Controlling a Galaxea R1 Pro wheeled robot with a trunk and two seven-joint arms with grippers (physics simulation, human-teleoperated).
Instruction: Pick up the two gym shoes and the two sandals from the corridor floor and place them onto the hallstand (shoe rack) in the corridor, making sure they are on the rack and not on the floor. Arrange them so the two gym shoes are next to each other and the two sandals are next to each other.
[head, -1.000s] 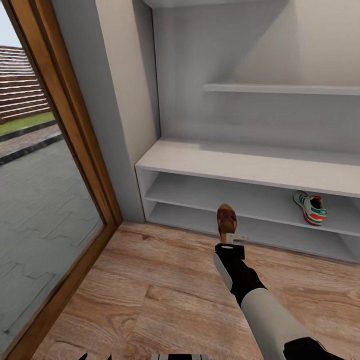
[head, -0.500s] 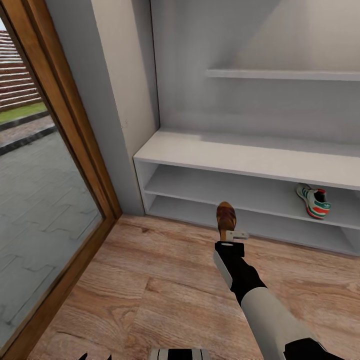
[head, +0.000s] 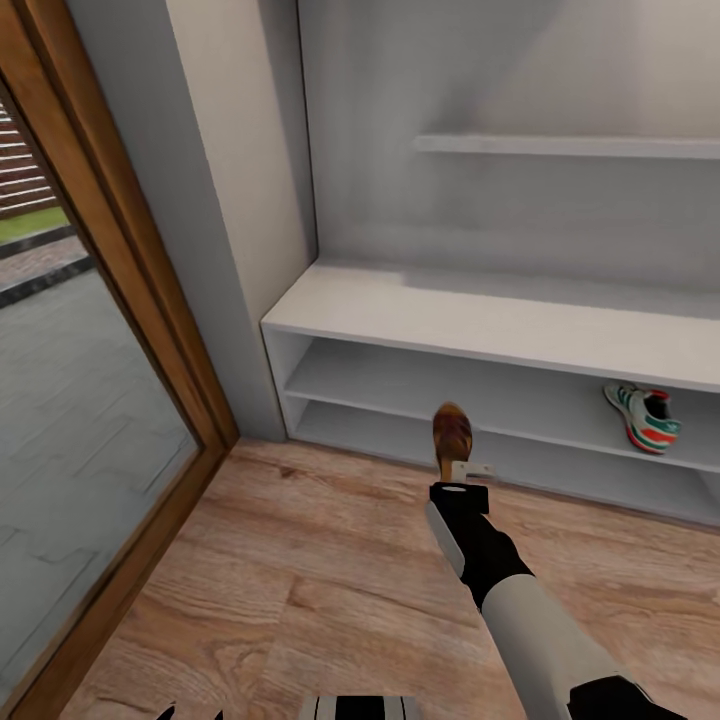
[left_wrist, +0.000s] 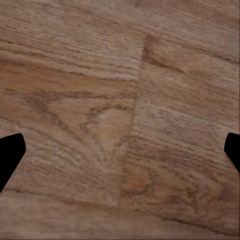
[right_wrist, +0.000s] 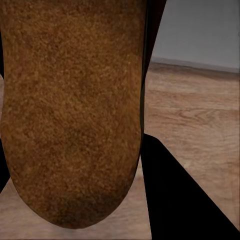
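Note:
My right gripper (head: 457, 466) is shut on a brown sandal (head: 452, 430), held above the corridor floor (head: 320, 560) just in front of the hallstand (head: 470, 318). The sandal's toe points toward the two open lower shelves. Its brown sole (right_wrist: 70, 110) looms close in the right wrist view, beside a black finger (right_wrist: 175, 200). One gym shoe (head: 642, 418), white with green stripes and a teal-orange heel, lies on the upper of the two lower shelves at the right. My left gripper (left_wrist: 120, 155) is open over bare planks, its fingertips (left_wrist: 10, 152) far apart.
A wood-framed glass door (head: 110, 400) runs along the left, with paving outside. A grey wall corner (head: 240, 250) meets the rack's left end. An upper shelf (head: 570, 146) projects above the bench top. Wood planks stretch between the door and my right arm (head: 530, 610).
The whole picture has shifted, so the camera has moved a little closer: the gym shoe slid right in view and the rack's left end slid left. The right arm and its sandal keep the same place in the picture.

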